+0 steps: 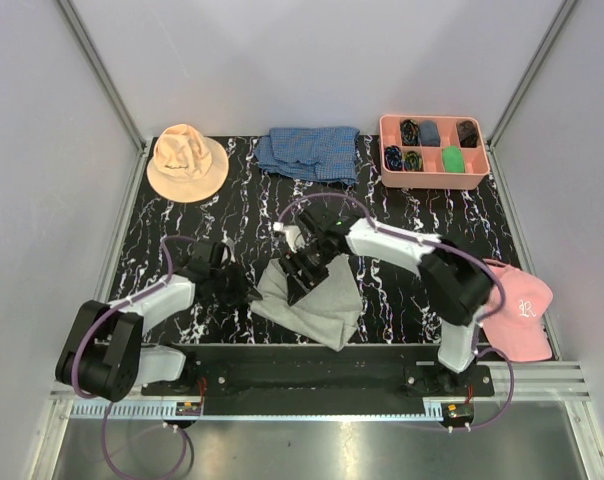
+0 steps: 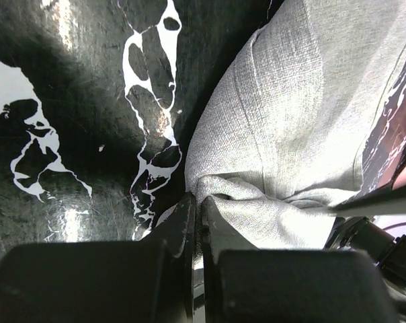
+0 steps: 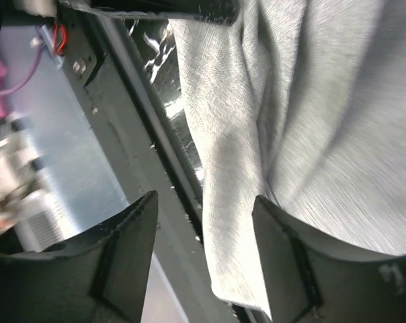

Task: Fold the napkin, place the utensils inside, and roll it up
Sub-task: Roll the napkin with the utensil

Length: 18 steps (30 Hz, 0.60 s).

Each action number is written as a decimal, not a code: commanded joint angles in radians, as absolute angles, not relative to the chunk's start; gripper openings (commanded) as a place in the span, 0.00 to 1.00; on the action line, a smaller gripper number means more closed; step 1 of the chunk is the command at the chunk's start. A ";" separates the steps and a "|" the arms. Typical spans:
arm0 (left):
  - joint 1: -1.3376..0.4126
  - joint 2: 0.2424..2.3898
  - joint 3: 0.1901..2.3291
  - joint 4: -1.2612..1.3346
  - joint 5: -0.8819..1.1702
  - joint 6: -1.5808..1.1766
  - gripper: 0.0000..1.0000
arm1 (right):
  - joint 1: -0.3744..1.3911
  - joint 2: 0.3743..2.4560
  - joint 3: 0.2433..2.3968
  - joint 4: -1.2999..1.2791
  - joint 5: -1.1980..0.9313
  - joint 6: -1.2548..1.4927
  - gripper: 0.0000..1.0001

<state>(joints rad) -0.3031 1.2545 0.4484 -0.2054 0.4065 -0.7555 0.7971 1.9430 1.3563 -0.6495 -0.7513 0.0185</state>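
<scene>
The light-grey napkin [image 1: 317, 300] lies crumpled on the black marbled table [image 1: 182, 225], near the front edge at the middle. My left gripper [image 1: 246, 291] is at its left edge, low on the table. In the left wrist view its jaws [image 2: 196, 214] are shut on a fold of the napkin [image 2: 277, 134]. My right gripper [image 1: 302, 276] is over the napkin's upper part. In the right wrist view it is open [image 3: 203, 212], with the napkin [image 3: 233, 188] on the table below the fingers, not gripped. The utensils are out of view.
An orange bucket hat [image 1: 187, 160] lies at the back left, a blue checked cloth [image 1: 310, 153] at the back middle, and a pink tray [image 1: 387, 150] of small dark items at the back right. A pink cap [image 1: 522, 312] lies at the right edge. The arms' base rail [image 1: 332, 368] runs along the front.
</scene>
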 commanded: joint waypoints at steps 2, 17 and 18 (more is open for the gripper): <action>-0.307 1.270 0.521 -0.278 0.373 -0.726 0.00 | 0.865 1.682 1.211 -0.464 -0.392 0.089 0.72; -0.307 1.301 0.552 -0.311 0.379 -0.712 0.00 | 1.115 1.663 0.996 -0.195 -0.048 0.068 0.74; -0.307 1.301 0.552 -0.310 0.379 -0.712 0.00 | 1.121 1.663 0.996 -0.195 -0.040 0.066 0.73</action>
<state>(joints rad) -0.3046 1.2934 0.5159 -0.3027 0.3847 -0.7300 1.0878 1.6680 0.9920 -0.2783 -0.1200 0.0868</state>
